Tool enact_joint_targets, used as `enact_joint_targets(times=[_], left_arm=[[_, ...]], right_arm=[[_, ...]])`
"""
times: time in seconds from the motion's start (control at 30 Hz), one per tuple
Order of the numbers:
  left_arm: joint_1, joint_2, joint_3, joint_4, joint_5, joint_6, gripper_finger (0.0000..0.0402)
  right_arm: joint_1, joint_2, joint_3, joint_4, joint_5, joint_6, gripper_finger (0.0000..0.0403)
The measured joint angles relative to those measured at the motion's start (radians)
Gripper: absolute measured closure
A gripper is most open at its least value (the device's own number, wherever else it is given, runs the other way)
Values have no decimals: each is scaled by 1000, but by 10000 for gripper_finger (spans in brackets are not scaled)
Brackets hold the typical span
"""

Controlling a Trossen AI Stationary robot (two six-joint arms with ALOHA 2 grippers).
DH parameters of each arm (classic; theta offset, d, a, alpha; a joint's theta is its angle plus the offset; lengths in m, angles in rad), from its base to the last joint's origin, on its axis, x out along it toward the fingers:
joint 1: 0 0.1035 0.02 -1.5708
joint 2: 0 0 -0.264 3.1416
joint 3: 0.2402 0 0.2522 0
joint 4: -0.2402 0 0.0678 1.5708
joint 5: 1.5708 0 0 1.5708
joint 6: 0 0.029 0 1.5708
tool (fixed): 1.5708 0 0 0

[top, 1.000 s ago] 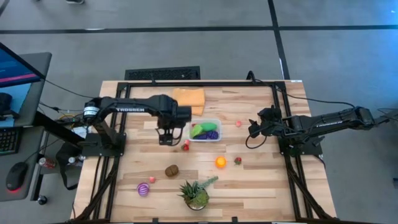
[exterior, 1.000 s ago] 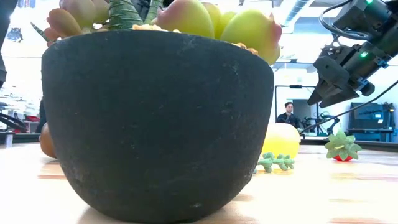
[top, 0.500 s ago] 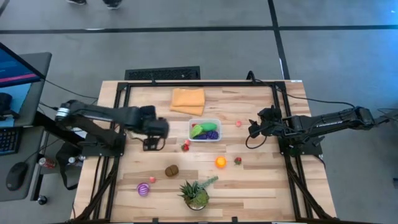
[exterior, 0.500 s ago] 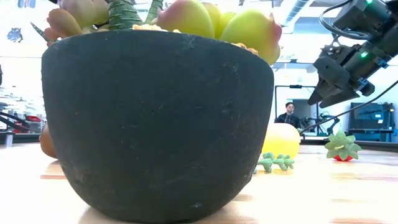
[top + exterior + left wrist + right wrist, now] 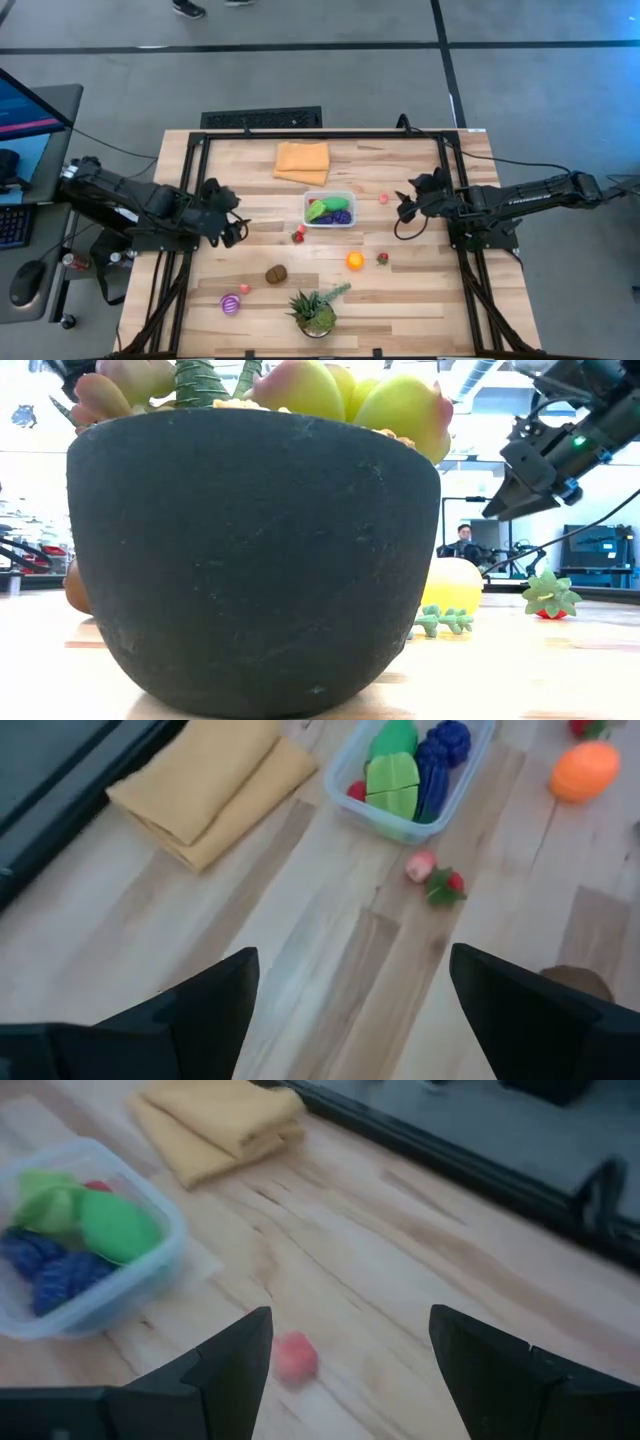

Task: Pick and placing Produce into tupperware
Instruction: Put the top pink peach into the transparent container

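The tupperware [image 5: 330, 209] stands near the table's middle with green and purple produce [image 5: 415, 765] inside. Loose produce rests on the wood: a strawberry with a pink piece [image 5: 436, 878], a pink ball [image 5: 295, 1357], an orange [image 5: 354, 261], a red piece [image 5: 382, 258], a brown one [image 5: 276, 273] and a striped purple one [image 5: 231, 303]. My left gripper [image 5: 232, 228] hangs open over the table's left part, well away from the tub, with nothing between its fingers [image 5: 353, 952]. My right gripper [image 5: 405, 205] stands open to the right of the tub, above the pink ball, with nothing in it [image 5: 350, 1312].
A folded orange cloth [image 5: 302, 161] lies behind the tub toward the far edge. A potted plant [image 5: 315, 310] stands near the front edge and fills most of the low view [image 5: 250, 550]. Black frame rails [image 5: 320, 135] run around the table.
My left gripper has drawn back from just left of the tub toward the table's left edge, turning as it went, and stays open and empty. My right gripper has tipped a little in place. No produce has moved.
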Motion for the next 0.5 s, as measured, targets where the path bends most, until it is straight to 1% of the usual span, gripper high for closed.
enact_joint_targets(times=[0.13, 0.27, 0.43, 0.5], left_arm=[[-25, -38, -110, 131, -24, -35, 81], [-28, -38, -202, 269, -28, -38, 81], [-29, -28, -284, 433, -27, -6, 81], [-34, -27, -311, 493, -30, 10, 81]], right_arm=[[0, 0, 0, 90, -37, -122, 138], [0, 0, 0, 144, -100, -215, 138], [0, 2, 1, 157, -173, -277, 138], [1, 10, 0, 155, -182, -291, 138]])
